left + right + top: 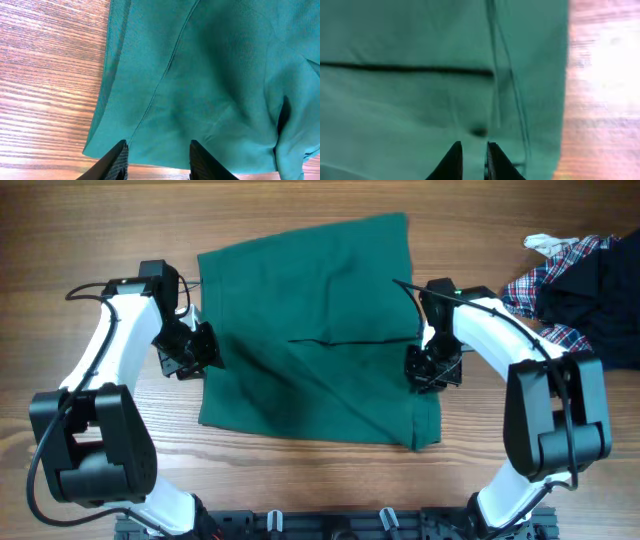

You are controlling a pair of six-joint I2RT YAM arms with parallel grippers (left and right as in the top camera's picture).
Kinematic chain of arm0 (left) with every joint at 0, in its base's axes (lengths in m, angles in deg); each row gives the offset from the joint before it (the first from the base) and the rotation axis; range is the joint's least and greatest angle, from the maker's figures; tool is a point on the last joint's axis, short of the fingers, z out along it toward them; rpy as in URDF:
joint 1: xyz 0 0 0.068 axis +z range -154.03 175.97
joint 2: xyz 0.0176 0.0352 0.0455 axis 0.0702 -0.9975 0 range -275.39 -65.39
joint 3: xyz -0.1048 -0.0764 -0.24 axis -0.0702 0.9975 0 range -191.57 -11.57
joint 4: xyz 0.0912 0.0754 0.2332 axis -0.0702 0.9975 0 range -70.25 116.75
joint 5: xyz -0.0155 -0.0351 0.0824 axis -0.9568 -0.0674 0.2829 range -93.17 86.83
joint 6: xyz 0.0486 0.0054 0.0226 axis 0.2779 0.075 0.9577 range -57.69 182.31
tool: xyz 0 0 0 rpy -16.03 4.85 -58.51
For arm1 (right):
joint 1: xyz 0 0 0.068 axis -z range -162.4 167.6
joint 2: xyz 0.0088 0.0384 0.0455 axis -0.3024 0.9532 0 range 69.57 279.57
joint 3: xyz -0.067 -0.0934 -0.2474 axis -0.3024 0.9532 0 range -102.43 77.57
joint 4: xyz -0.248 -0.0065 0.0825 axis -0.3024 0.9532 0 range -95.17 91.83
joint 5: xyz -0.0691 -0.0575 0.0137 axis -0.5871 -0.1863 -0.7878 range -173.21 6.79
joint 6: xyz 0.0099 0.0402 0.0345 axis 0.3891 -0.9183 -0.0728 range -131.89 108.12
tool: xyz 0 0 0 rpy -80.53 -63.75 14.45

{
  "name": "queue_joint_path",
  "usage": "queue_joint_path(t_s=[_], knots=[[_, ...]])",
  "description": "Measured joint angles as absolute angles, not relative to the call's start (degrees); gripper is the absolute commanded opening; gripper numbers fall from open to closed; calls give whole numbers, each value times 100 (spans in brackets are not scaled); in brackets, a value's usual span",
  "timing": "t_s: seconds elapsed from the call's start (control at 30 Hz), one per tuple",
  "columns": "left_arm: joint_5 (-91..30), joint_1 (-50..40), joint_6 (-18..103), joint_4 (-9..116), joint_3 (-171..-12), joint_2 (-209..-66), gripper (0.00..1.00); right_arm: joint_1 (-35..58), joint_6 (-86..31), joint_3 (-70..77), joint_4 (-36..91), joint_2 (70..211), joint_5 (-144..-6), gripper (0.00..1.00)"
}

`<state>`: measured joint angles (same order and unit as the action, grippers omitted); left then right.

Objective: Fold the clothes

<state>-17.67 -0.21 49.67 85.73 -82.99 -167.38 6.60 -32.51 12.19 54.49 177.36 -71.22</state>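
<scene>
The clothes (pixel 310 310) are one plain dark green garment lying flat in the middle of the table, with a fold line across it and a thicker doubled strip at its lower right. My left gripper (pixel 208 352) hovers at the garment's left edge. In the left wrist view its fingers (pixel 157 147) stand well apart, over the hem of the green cloth (pixel 215 75), with nothing between them. My right gripper (pixel 418 368) is over the garment's right side. Its fingers (pixel 474 146) show a narrow gap above the cloth (pixel 420 110), near a seam and a small pucker.
A red-white-blue plaid shirt (pixel 550 280) and a dark navy garment (pixel 600 300) are heaped at the table's far right. Bare wooden table (pixel 300 480) surrounds the green garment. Both arm bases stand along the front edge.
</scene>
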Motion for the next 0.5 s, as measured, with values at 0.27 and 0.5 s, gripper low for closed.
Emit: queue_joint_path(t_s=[0.27, 0.5], knots=[[-1770, -21, 4967, 8638, -8299, -16738, 40, 651, -3264, 1407, 4985, 17736, -7192, 21], [-1770, -21, 4967, 8638, -8299, -16738, 40, 651, -3214, 1409, 5221, 17738, -7319, 21]])
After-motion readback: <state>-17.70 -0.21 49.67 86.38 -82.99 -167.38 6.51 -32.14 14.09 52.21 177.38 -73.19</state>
